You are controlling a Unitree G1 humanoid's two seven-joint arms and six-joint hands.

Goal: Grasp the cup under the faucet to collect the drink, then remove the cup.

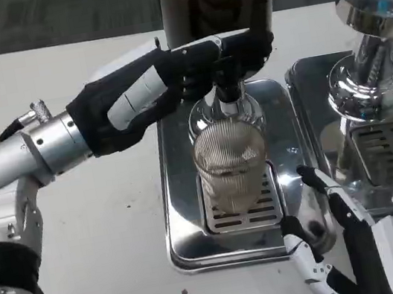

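Ribbed cup [231, 165] on drip tray [182, 195] grate under faucet [228, 85]; left hand [171, 83] grips tap; right hand [334, 245] spread wide, empty. Removal pending.

Left forearm [28, 152]: cylindrical brushed-silver housing with a rounded elbow cap, a small knurled metal stud near the wrist and black cabling below. Left hand [146, 95]: black covering with white finger segments. Right hand [341, 243]: white back, slender fingers in alternating white and black sections
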